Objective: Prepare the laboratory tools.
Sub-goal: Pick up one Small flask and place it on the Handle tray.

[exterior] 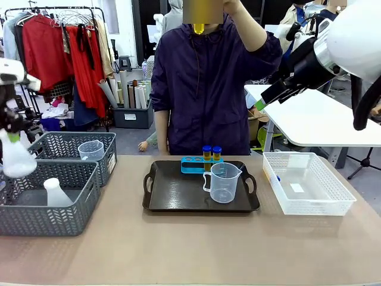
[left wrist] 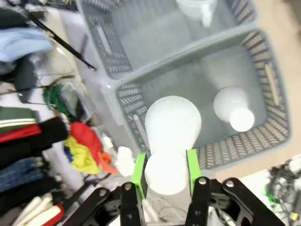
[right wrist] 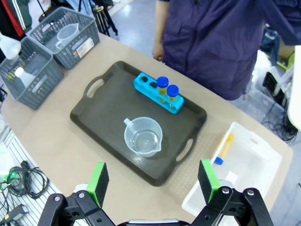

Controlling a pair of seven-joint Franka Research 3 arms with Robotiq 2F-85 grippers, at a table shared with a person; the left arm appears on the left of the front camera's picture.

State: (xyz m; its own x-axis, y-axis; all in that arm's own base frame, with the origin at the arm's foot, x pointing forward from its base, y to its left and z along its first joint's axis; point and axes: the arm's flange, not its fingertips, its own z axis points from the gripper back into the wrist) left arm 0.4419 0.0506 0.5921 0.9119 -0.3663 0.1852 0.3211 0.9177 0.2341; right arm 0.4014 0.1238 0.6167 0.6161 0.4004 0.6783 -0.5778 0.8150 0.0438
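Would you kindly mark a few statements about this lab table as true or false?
1. The blue rack holds two blue-capped tubes. True.
2. The left gripper is empty. False: it is shut on a white conical flask.
3. A clear beaker stands on the black tray. True.
4. The right gripper grips a tube. False: it is open and holds nothing.
5. The white basket holds nothing. False: a yellow tube lies in it.

Premises: indoor robot test room, workshop type. Evidence: garment rail carrying red clothes, bin of rolled stock, white work table, loose floor cables.
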